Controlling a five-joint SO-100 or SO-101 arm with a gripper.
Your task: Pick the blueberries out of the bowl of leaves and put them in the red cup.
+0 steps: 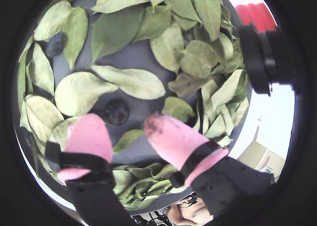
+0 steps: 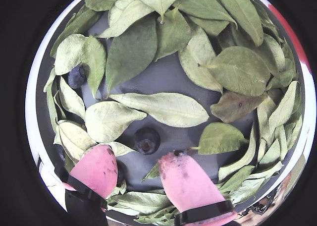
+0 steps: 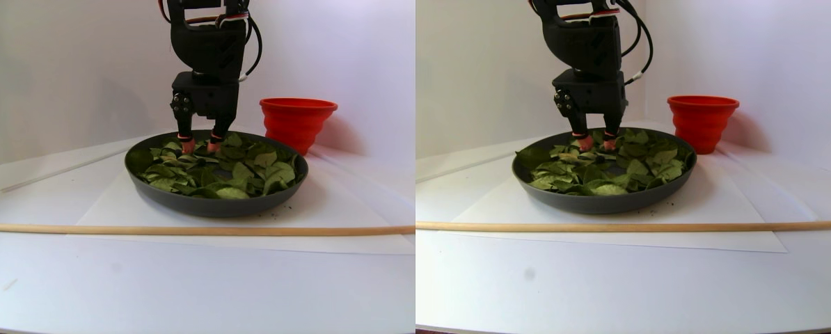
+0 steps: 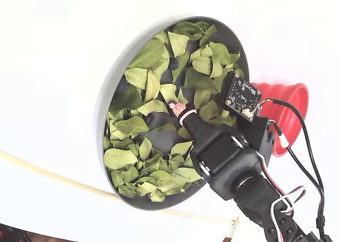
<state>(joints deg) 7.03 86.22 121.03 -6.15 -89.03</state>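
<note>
- Gripper hangs low in the bowl, pink fingertips spread apart and holding nothing, straddling a blueberry on bare dish floor among the leaves.
- That berry looks light, round, soft-skinned: likely to roll or bruise, so pinch gently across its widest middle.
- Another blueberry sits half under leaves at the wrist view's left; the red cup stands just beyond the bowl.

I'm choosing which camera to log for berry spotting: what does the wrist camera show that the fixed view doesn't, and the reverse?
Only in a wrist view: two blueberries, one lying on bare bowl floor just ahead of the pink fingertips, another tucked among leaves at the left.
Only the fixed view: the whole red cup beside the bowl.
Both: the open gripper low over the leaves.
</note>
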